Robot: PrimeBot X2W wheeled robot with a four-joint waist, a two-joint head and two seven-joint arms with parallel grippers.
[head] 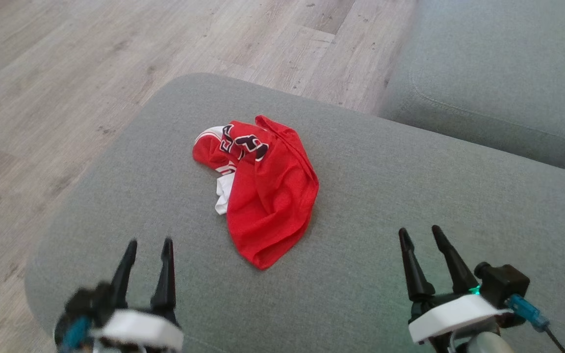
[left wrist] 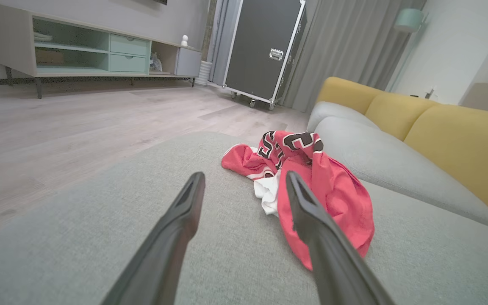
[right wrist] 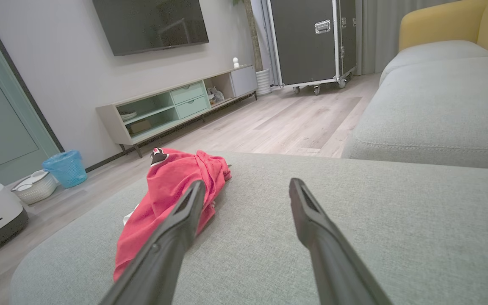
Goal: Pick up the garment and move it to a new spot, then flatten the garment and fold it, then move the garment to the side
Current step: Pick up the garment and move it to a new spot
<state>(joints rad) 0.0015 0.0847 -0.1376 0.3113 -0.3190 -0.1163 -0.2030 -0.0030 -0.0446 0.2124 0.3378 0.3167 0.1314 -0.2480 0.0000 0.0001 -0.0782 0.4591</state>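
Observation:
A crumpled red garment [head: 263, 191] with white trim and dark lettering lies bunched near the middle of the grey cushion [head: 371, 196]. My left gripper [head: 148, 245] hovers open at the lower left, short of the garment's near end, nothing between its fingers. My right gripper [head: 420, 233] stands open at the lower right, well clear of the cloth. In the left wrist view the garment [left wrist: 333, 190] lies just beyond and right of the open left gripper [left wrist: 244, 180]. In the right wrist view the garment [right wrist: 172, 190] sits left of the open right gripper [right wrist: 246, 186].
The cushion's rounded far edge drops to a wood floor [head: 66, 73]. A second grey seat [head: 498, 68] adjoins at the upper right, with yellow backrests [left wrist: 460, 135]. Across the room stand a low TV cabinet [right wrist: 176, 106], a black wheeled case [left wrist: 265, 51], a blue basket [right wrist: 65, 167].

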